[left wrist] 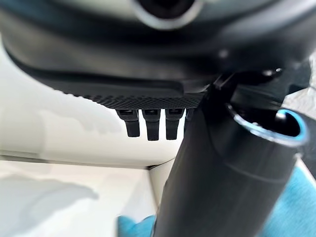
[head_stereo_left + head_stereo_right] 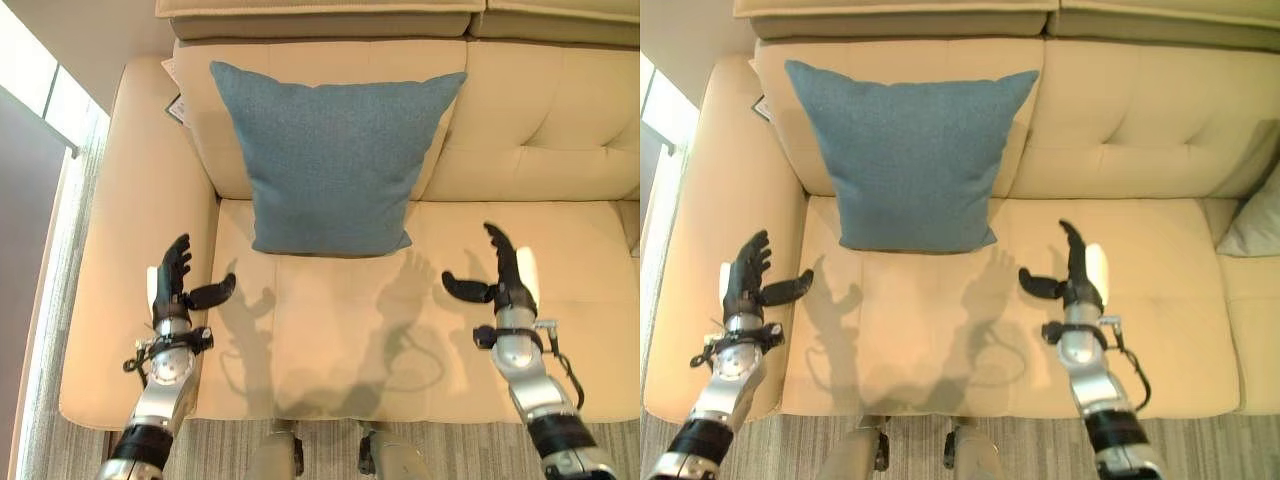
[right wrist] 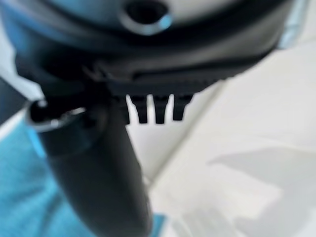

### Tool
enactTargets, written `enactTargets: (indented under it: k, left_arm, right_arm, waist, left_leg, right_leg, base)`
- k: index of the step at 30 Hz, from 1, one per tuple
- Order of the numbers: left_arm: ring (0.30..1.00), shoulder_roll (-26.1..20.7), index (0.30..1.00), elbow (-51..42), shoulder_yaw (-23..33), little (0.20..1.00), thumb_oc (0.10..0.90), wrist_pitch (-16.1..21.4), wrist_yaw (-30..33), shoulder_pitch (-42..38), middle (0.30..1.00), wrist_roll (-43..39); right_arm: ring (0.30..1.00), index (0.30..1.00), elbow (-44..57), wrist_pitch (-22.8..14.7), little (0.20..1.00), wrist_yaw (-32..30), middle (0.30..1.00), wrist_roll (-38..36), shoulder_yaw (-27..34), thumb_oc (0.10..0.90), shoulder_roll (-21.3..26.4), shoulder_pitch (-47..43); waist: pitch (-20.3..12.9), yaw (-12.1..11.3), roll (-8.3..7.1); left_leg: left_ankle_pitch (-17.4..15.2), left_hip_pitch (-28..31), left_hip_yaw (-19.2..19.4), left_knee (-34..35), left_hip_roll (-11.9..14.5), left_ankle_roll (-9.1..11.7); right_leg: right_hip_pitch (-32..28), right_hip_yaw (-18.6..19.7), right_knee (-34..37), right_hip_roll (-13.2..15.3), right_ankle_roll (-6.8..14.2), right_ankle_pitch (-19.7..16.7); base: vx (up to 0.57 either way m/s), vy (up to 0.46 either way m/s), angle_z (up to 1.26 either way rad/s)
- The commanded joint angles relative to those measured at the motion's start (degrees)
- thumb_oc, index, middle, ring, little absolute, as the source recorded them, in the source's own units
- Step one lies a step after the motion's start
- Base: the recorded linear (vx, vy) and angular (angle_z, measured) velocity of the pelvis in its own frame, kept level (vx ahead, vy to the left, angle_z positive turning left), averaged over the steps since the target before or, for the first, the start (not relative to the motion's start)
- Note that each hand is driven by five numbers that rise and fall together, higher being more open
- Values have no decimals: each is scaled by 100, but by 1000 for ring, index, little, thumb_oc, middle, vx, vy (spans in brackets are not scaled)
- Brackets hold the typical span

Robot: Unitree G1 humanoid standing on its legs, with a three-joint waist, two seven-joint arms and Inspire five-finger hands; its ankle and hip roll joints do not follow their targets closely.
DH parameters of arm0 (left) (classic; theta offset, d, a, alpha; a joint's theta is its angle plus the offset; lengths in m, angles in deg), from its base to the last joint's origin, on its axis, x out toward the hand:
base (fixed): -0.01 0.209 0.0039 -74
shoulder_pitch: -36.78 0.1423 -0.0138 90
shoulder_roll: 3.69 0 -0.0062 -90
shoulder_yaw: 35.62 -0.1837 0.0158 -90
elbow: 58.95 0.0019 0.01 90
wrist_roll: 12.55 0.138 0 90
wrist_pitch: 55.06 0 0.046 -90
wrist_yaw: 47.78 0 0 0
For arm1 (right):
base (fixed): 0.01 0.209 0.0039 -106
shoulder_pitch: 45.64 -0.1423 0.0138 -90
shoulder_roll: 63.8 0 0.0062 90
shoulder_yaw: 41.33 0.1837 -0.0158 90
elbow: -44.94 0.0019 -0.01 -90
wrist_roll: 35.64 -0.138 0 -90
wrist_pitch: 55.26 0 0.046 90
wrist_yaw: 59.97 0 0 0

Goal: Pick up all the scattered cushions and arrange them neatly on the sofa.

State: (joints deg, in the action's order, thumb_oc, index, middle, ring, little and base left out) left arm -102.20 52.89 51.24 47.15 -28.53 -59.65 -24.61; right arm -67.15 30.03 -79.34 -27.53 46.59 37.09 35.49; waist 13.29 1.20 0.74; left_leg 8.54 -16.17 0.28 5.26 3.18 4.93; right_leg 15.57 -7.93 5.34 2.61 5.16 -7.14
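Left eye view has the left hand [image 2: 177,283] raised over the sofa's left armrest, fingers straight, thumb spread toward the middle, holding nothing. The right hand [image 2: 503,277] mirrors it over the near-right part of the seat, equally spread and empty. Between them, farther back, the blue cushion [image 2: 332,160] stands propped against the sofa backrest [image 2: 540,120], its lower edge on the seat [image 2: 340,340], well apart from both hands.

At the far right edge of the right eye view a pale grey shape [image 2: 1255,225] lies on the next seat; it is probably another cushion, though too little shows to be sure.

My read is that the blue cushion is placed and more may remain. The risk from here is a careless sweep: either hand swinging inward and far could clip the cushion's lower corners and tip it forward, since it only leans.

Its fabric looks like a soft, finely woven cloth, square with pointed corners and a plump middle. The sofa is cream, smooth, with tufted dimples in the right backrest. Striped carpet [image 2: 60,300] lies at the left.
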Motion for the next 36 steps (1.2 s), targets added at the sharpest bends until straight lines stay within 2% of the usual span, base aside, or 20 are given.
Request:
enactTargets:
  k: [1, 5, 9, 12, 15, 19, 20, 21, 22, 23, 24, 25, 27, 30, 32, 36]
  left_arm:
    - [900, 110, 900, -79, 40, 900, 800, 276, -396, 441, 900, 434]
    - [900, 310, 900, 162, 96, 900, 800, 196, -573, 919, 900, 343]
    - [900, 609, 900, 1357, 98, 900, 800, 22, -696, 1289, 900, 306]
    - [900, 707, 900, 1884, 113, 900, 800, -13, -708, 1271, 900, 276]
    - [900, 874, 900, 2863, 65, 900, 800, -75, -731, 1157, 900, 252]
    - [900, 898, 900, 3397, -88, 900, 800, -104, -650, 881, 900, 401]
    - [900, 882, 900, 3441, -172, 900, 800, -104, -605, 715, 900, 458]
    - [900, 879, 900, 3414, -228, 900, 800, -99, -602, 669, 900, 480]
    - [900, 884, 900, 3386, -258, 900, 800, -94, -612, 653, 900, 519]
    - [900, 904, 900, 3386, -256, 900, 800, -93, -632, 679, 900, 542]
    - [900, 903, 900, 3386, -255, 900, 800, -93, -632, 676, 900, 542]
    - [900, 990, 900, 3512, -236, 900, 800, -112, -694, 761, 900, 598]
    - [900, 1074, 900, 3576, -219, 900, 800, -117, -736, 807, 900, 564]
    - [900, 1179, 900, 3675, -251, 900, 800, -129, -756, 852, 900, 535]
    - [900, 1192, 900, 3832, -315, 900, 800, -154, -742, 814, 900, 630]
    - [900, 1169, 900, 3939, -360, 900, 800, -155, -691, 688, 900, 704]
  right_arm:
    - [900, 900, -5, -481, 900, 267, 900, 264, 151, 800, 82, 647]
    - [900, 900, -297, -500, 900, 457, 900, 192, 119, 800, -91, 985]
    - [900, 900, -988, -495, 900, 562, 900, 394, -190, 800, -178, 1193]
    - [900, 900, -1236, -495, 900, 579, 900, 435, -328, 800, -194, 1207]
    - [900, 900, -1617, -491, 900, 594, 900, 433, -538, 800, -303, 1213]
    - [900, 900, -1876, -510, 900, 539, 900, 190, -625, 800, -386, 1130]
    - [900, 900, -2000, -498, 900, 509, 900, 72, -630, 800, -409, 1050]
    - [900, 900, -2022, -479, 900, 479, 900, 25, -633, 800, -398, 1009]
    - [900, 900, -2105, -456, 900, 465, 900, -23, -644, 800, -392, 988]
    - [900, 900, -2145, -449, 900, 453, 900, -25, -646, 800, -390, 994]
    - [900, 900, -2146, -449, 900, 453, 900, -25, -646, 800, -392, 992]
    - [900, 900, -2240, -456, 900, 483, 900, -42, -649, 800, -414, 1001]
    - [900, 900, -2340, -434, 900, 521, 900, -89, -655, 800, -458, 975]
    - [900, 900, -2591, -426, 900, 533, 900, -97, -675, 800, -504, 916]
    - [900, 900, -2785, -405, 900, 495, 900, -60, -677, 800, -514, 801]
    - [900, 900, -3061, -352, 900, 467, 900, -37, -743, 800, -570, 666]
  waist:
    - [-834, 10, -89]
    - [-863, -9, -90]
    - [-972, -108, -118]
    - [-998, -130, -129]
    - [-1007, -144, -154]
    - [-882, -122, -180]
    - [-790, -78, -223]
    - [-738, -49, -255]
    - [-681, 5, -347]
    - [-697, 33, -377]
    - [-710, 43, -381]
    - [-739, 69, -396]
    - [-755, 110, -372]
    - [-825, 185, -260]
    - [-834, 230, -239]
    - [-770, 218, -263]
  left_leg:
    - [-422, 283, 6, -26, -148, 123]
    - [-446, 513, -8, -26, -126, 83]
    - [-473, 835, -42, -26, -89, 22]
    - [-487, 937, -69, -26, -84, 18]
    - [-476, 1039, -166, -26, -46, 25]
    - [-343, 902, -282, -100, -35, 72]
    - [-344, 541, -234, -438, -83, 107]
    - [-456, 356, -125, -761, -102, 62]
    - [-916, 347, 104, -1315, -102, -31]
    - [-1124, 393, 107, -1660, -146, -60]
    - [-1111, 368, 101, -1662, -154, -64]
    - [-1373, 583, 30, -2116, -194, -86]
    - [-1452, 829, -117, -2273, -245, -81]
    - [-1742, 1420, -182, -1605, -284, -104]
    - [-1858, 1619, -223, -1094, -423, -205]
    - [-1787, 1606, -318, -891, -606, -319]
  right_leg:
    - [-342, -310, -34, 158, 317, 525]
    - [-608, -345, -34, 125, 297, 598]
    - [-993, -343, -34, 70, 254, 692]
    - [-1118, -355, -34, 51, 239, 734]
    - [-1278, -340, -34, -22, 164, 823]
    - [-1238, -250, -34, -88, 91, 867]
    - [-1150, -287, -34, -49, 54, 843]
    - [-1081, -338, -34, -3, 33, 815]
    - [-979, -419, -34, 108, 19, 725]
    - [-928, -446, -34, 158, 15, 661]
    - [-909, -454, -34, 165, 17, 653]
    - [-930, -463, -34, 195, 11, 596]
    - [-945, -472, -34, 203, 25, 530]
    - [-869, -435, -37, 167, 122, 383]
    - [-675, -398, -119, 227, 211, 172]
    - [-423, -391, -180, 346, 339, -46]
  base:
    - [71, -67, 3]
    - [44, -52, 1]
    - [24, -81, 2]
    - [4, -59, 7]
    - [-14, -86, 9]
    - [-138, -103, 24]
    - [-306, -89, 50]
    - [-416, -91, 54]
    - [-337, -47, 91]
    - [-238, -27, 78]
    - [-118, 25, 37]
    - [-62, 47, 4]
    - [-71, 87, 5]
    - [-61, 126, 11]
    - [-153, 208, -8]
    - [-142, 131, -7]
